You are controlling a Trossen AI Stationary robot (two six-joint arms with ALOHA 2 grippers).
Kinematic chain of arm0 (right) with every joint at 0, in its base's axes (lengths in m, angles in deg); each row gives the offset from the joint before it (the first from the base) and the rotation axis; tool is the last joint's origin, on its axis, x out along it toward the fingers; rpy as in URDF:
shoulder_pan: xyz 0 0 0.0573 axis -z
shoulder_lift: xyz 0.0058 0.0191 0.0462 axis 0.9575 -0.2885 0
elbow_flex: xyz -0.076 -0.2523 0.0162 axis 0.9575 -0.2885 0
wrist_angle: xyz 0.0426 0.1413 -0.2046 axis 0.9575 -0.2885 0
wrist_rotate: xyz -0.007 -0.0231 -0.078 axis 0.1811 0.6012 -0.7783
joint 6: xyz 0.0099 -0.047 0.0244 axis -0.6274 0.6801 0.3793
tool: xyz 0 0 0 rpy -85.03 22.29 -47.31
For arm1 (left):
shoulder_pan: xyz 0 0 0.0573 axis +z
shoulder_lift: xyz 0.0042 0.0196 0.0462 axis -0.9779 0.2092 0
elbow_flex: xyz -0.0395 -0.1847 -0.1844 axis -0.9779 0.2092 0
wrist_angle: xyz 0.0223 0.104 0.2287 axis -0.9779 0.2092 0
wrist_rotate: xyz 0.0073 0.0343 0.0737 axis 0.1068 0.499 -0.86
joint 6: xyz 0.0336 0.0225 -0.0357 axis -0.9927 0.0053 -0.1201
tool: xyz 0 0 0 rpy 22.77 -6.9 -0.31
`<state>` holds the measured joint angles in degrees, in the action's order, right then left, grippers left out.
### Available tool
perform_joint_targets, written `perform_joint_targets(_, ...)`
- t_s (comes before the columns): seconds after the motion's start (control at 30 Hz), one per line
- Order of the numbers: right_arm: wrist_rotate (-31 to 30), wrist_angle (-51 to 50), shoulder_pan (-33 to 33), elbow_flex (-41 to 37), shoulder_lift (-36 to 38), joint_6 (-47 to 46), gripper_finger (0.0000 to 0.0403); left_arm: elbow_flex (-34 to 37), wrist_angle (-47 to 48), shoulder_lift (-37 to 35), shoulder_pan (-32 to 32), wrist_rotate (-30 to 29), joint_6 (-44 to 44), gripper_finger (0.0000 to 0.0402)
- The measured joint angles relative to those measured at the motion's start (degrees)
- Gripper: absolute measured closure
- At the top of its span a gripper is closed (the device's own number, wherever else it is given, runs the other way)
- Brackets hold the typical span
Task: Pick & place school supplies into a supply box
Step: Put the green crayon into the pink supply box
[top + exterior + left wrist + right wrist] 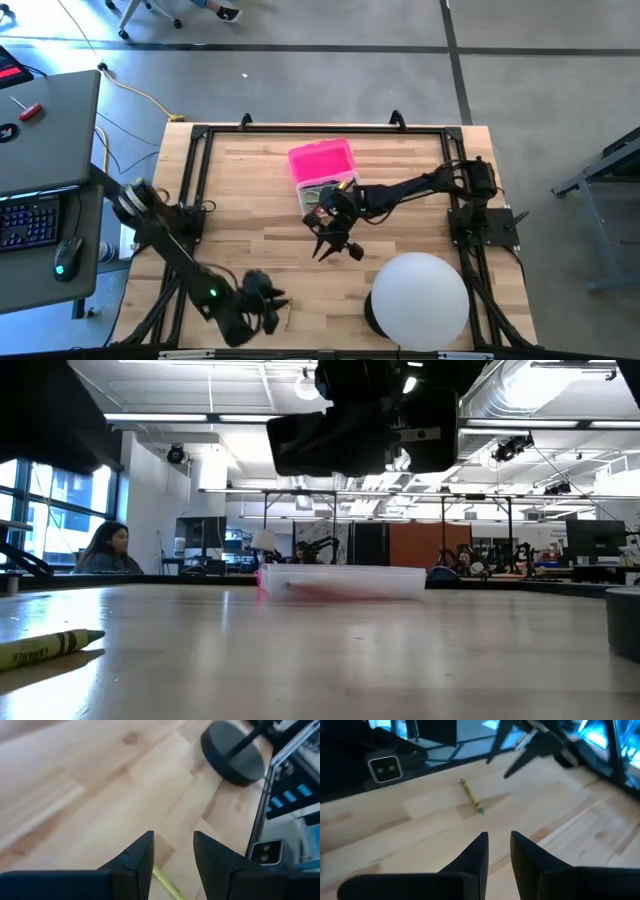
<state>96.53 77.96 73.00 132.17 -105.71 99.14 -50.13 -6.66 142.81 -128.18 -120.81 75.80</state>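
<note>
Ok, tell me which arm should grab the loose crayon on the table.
Left. The left gripper hovers open at the table's front edge with the yellow-green crayon lying near its fingers. The right gripper is mid-table near the supply box, and sees the crayon farther off.

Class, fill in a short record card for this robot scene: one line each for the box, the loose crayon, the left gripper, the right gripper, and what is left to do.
Box: clear box with pink lid, mid-table, some supplies inside.
Crayon: yellow-green crayon lying loose on the wooden table, near the front edge.
Left gripper: left gripper hovering near the crayon, fingers apart, empty.
Right gripper: right gripper just in front of the box, fingers slightly apart, empty.
Left to do: crayon not yet picked up.
</note>
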Motion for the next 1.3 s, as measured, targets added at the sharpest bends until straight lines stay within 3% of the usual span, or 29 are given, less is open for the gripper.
perform_joint_targets(0.1,0.0,-3.7,0.0,0.0,0.2,-0.9,0.0344,-6.8,4.2,6.2,0.0,1.8,-0.4,0.0241)
perform_joint_targets(0.3,-0.1,-8.9,-0.1,0.0,0.2,-1.2,0.0344,-23.5,25.3,14.9,0.0,7.5,3.3,0.0288)
perform_joint_targets(0.43,-0.1,-7.5,-0.4,0.0,0.3,-5.4,0.0344,-29.1,30.8,19.1,0.0,8.0,6.6,0.0315)
perform_joint_targets(0.63,-0.1,-6.7,-1.4,0.0,0.3,-8.3,0.0344,-29.5,31.9,21.7,0.0,10.4,9.8,0.0321)
perform_joint_targets(0.9,-0.1,-8.6,-2.6,0.0,0.3,-8.4,0.0344,-29.4,35.0,21.7,0.0,9.3,11.6,0.0275)
perform_joint_targets(1.07,-0.2,-9.2,-2.6,0.0,0.3,-8.5,0.0344,-29.4,33.9,22.4,0.0,9.5,18.4,0.0252)
perform_joint_targets(1.3,-0.5,-9.4,-2.6,0.0,0.3,-7.7,0.0344,-29.4,32.1,25.5,0.0,9.0,19.3,0.0261)
